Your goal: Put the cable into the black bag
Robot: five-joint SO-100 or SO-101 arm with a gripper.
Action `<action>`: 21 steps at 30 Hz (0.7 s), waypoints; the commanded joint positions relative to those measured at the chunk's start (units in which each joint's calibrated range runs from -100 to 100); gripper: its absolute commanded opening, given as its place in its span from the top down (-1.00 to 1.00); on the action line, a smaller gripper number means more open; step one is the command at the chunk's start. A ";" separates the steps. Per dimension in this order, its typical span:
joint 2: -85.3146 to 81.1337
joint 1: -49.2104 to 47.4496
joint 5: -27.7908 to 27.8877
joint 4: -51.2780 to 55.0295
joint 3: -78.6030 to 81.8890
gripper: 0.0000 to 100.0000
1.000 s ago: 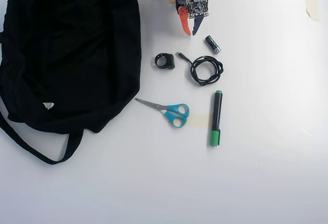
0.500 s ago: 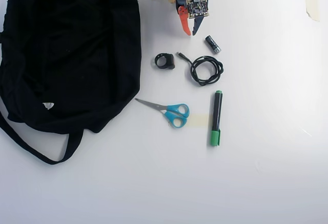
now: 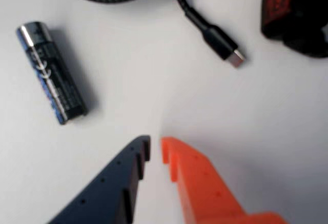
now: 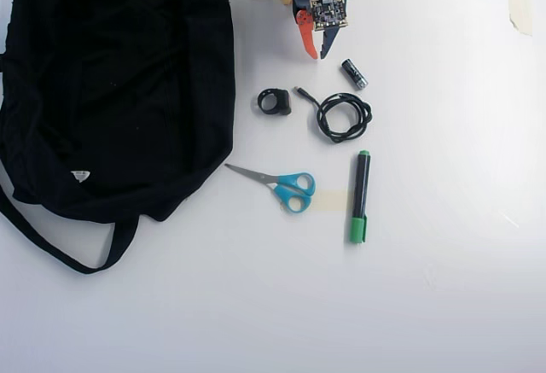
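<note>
On the white table [image 4: 444,305] there is one of each — one bag [image 4: 111,83], one cable [image 4: 341,115], one ring clip [image 4: 275,101], one battery [image 4: 354,73], one pair of scissors [image 4: 281,185], one green marker [image 4: 360,195] — plus three tape strips [image 4: 519,6], one at the top right, one beside the marker, one at the top by the robot's base.

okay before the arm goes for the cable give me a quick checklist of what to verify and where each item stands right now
1. Tool holds nothing: ok.
2. Jaws wide enough for the cable: not ok, nearly shut in the wrist view.
3. Cable free of neighbours: ok, apart from the battery and the black clip.
4. Plug end in sight: ok.
5. Black bag open at the top: cannot tell.
</note>
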 commanded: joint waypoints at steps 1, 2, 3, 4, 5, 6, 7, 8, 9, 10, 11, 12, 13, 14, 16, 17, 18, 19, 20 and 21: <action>-0.58 0.32 0.28 0.26 2.26 0.94; -0.58 0.32 0.28 0.26 2.26 0.94; -0.58 0.32 0.28 0.26 2.26 0.94; -0.58 0.32 0.28 0.26 2.26 0.94; -0.58 0.32 0.28 0.26 2.26 0.94; -0.58 0.32 0.28 0.26 2.26 0.94; -0.58 0.32 0.28 0.26 2.26 0.94; -0.58 0.32 0.28 0.26 2.26 0.94; -0.58 0.32 0.28 0.26 2.26 0.94; -0.58 0.32 0.28 0.26 2.26 0.94; -0.58 0.17 0.28 0.26 2.26 0.94; -0.58 -0.05 0.28 0.26 2.26 0.94; -0.58 -0.20 0.33 0.26 2.26 0.94; -0.58 -0.20 0.33 0.26 2.26 0.94; -0.50 -0.13 0.07 0.26 1.54 0.94; -0.42 -0.28 -0.03 0.26 1.09 0.94; -0.42 -0.35 -0.09 0.18 0.37 0.94; -0.25 -0.35 -0.09 0.18 -0.62 0.94; -0.17 -0.35 -0.14 0.18 -1.25 0.94; -0.17 -0.35 -0.09 0.09 -1.43 0.94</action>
